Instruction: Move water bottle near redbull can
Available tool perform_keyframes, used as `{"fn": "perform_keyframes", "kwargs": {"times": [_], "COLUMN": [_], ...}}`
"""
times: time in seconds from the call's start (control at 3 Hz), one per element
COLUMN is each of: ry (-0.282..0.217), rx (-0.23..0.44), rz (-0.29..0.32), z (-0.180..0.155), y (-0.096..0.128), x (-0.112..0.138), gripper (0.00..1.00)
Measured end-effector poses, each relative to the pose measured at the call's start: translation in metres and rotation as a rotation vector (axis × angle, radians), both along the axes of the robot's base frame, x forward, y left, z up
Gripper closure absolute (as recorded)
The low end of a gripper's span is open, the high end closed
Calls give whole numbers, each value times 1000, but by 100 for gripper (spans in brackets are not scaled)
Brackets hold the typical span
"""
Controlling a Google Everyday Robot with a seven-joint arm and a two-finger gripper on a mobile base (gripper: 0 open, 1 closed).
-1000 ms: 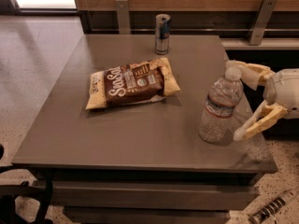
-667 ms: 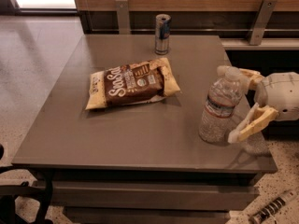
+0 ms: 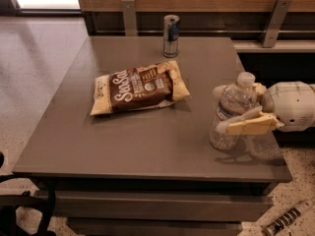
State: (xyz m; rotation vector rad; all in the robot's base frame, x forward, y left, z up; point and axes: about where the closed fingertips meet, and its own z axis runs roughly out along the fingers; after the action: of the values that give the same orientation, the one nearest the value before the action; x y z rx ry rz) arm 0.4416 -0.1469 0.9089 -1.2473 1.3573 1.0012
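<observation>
The water bottle, clear ribbed plastic with a white cap and a label band, stands near the table's right front corner. My gripper reaches in from the right, with one finger behind the bottle and one cream finger in front of it. The fingers are closing around the bottle's middle. The bottle's base rests on the table. The redbull can, slim and silver-blue, stands upright at the table's far edge, well apart from the bottle.
A brown and cream snack bag lies flat mid-table to the left of the bottle. The grey table ends close to the bottle's right. A wooden bench back with metal brackets runs behind. A dark base shows at lower left.
My gripper has moved left so its fingers now straddle the bottle, and the gap between them has narrowed onto it. Bottle, can and bag have stayed in place.
</observation>
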Motion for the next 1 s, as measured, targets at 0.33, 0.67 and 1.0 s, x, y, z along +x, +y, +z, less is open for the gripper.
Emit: {"fn": "perform_keyframes", "kwargs": {"times": [0.33,0.67,1.0], "ry": [-1,-2,-2], "rx": [-1,-1,-1], "rz": [4,8,11], "z": [1,2,3], "y": [2,5,6], "x": [0,0,1], "gripper": [62,85,100]}}
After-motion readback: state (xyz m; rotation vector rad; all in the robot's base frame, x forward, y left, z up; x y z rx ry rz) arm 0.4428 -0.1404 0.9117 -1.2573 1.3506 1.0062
